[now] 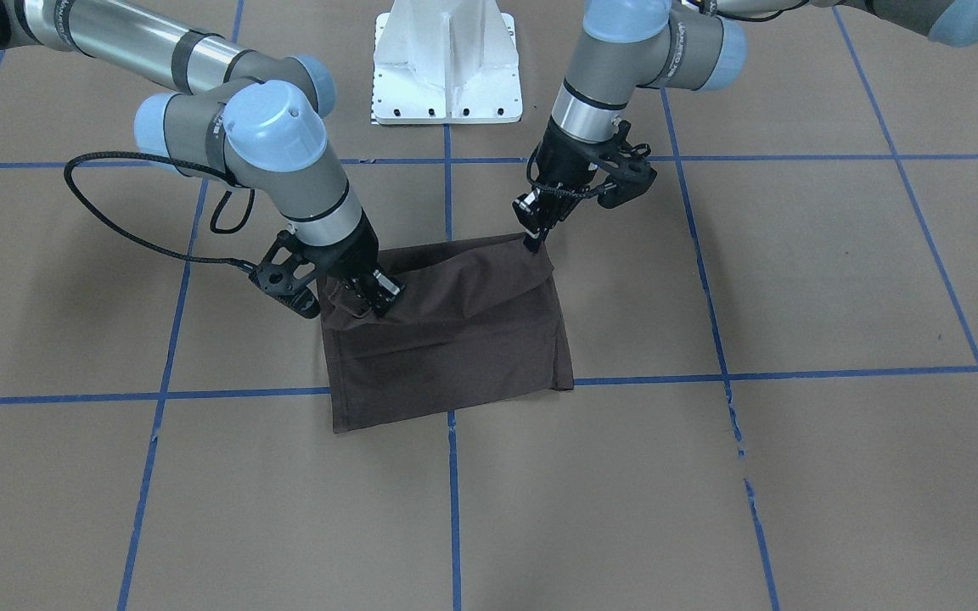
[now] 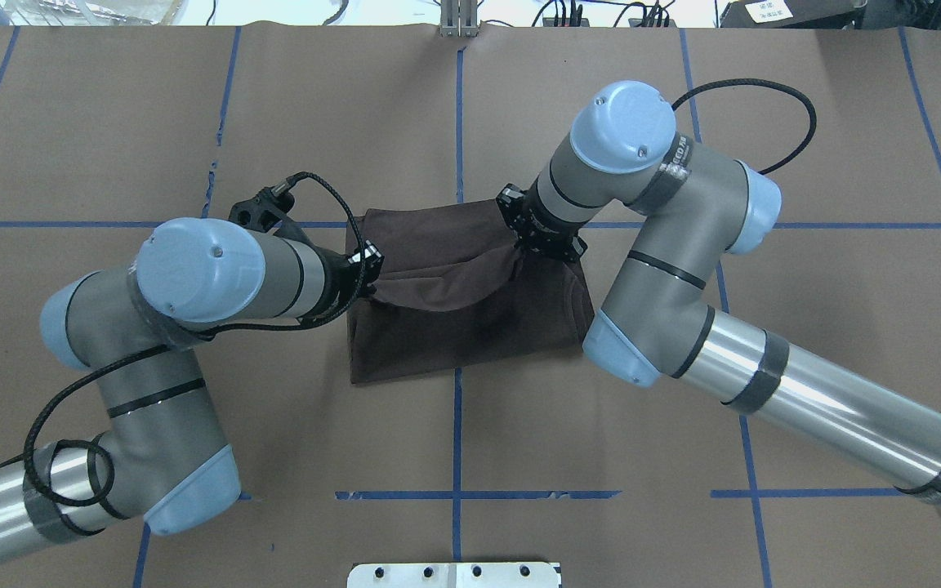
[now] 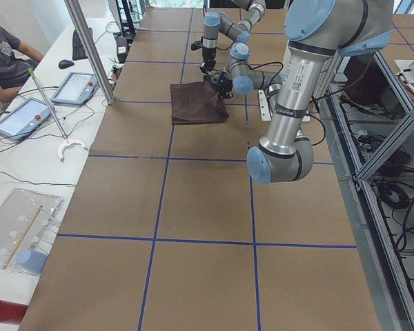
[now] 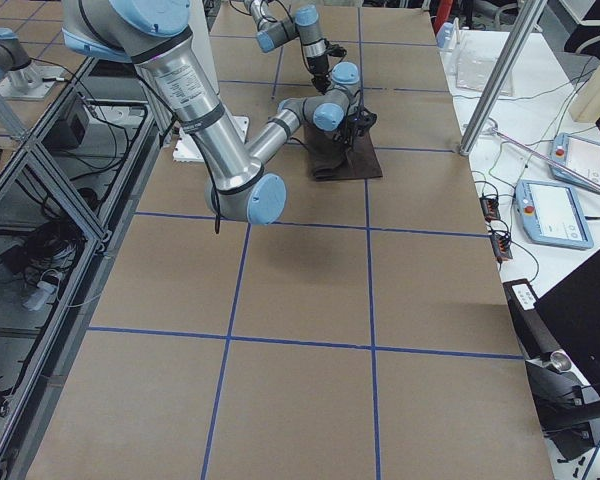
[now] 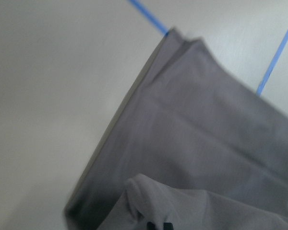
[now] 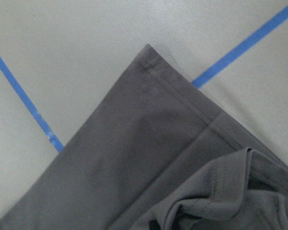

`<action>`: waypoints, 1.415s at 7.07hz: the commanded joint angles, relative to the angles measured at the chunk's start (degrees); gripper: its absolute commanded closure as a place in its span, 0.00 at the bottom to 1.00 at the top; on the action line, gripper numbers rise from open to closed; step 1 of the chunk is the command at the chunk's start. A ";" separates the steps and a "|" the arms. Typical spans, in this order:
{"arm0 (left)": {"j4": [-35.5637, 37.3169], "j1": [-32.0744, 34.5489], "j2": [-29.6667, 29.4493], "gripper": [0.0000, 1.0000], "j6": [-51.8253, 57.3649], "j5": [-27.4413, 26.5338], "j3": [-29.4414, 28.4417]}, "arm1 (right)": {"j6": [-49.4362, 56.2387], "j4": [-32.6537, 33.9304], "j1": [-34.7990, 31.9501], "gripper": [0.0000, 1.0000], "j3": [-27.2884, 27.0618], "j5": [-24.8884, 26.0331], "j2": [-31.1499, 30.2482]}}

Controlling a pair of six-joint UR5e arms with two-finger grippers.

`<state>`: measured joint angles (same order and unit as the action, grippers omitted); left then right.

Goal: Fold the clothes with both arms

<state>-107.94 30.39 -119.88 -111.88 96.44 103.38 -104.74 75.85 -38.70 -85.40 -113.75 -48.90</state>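
The left gripper (image 1: 534, 240) is clamped on one raised corner of the shirt (image 1: 455, 356), and the right gripper (image 1: 377, 299) is clamped on the other. Both pinch an upper layer of cloth that sags btwn them. The rest of the shirt lies flat as a folded rectangle mid-table, its edge farthest from the robot straight and overlapping a blue tape line (image 1: 200, 395). Wrist views show a hemmed corner flat on the surface. There's open room all round the shirt; only the white base (image 1: 446, 68) stands near, on the robot's side. The table (image 1: 795, 475) is covered in brown paper w/ a blue grid. Off to one side, a seated person (image 3: 3, 48) is at a white desk (image 3: 27, 179) w/ tablets (image 3: 79, 86).
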 commanded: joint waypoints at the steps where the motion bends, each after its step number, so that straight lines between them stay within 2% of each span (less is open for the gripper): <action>1: -1.47 8.49 -6.47 0.85 1.21 0.76 -10.42 | 2.42 -5.94 -5.83 0.55 16.41 -3.74 8.70; 2: -9.31 11.50 -10.16 0.01 9.05 0.94 -20.40 | 8.10 -7.20 -7.69 0.01 18.58 -3.94 9.78; 3: -16.87 14.58 -10.72 0.00 14.70 0.95 -29.81 | 12.68 -7.21 -8.58 0.00 21.82 -3.68 9.96; 4: -19.73 15.83 -10.46 0.00 17.89 0.95 -32.16 | 13.16 -7.21 -9.28 0.00 22.46 -3.59 9.88; 6: -19.59 16.02 -10.29 0.00 18.27 2.25 -32.01 | 14.39 -7.12 -10.43 0.00 22.47 -4.20 9.70; 7: -19.41 17.76 -10.03 0.00 19.06 6.79 -31.84 | 18.92 -7.03 -11.30 0.00 22.30 -4.47 9.09; 8: -19.32 20.12 -6.89 0.00 23.24 11.53 -28.62 | 24.62 -6.34 -14.44 0.00 21.34 -7.60 7.17; 9: -19.23 23.71 0.10 0.00 32.85 15.58 -21.62 | 33.29 -3.63 -19.61 0.00 17.24 -11.20 2.19; 10: -18.54 27.75 7.39 0.00 42.52 20.41 -15.72 | 46.17 0.57 -24.01 0.00 11.54 -11.76 -4.12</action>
<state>-127.06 53.72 -120.42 -79.97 111.34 80.78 -71.77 72.32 -57.43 -68.16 -123.65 -46.48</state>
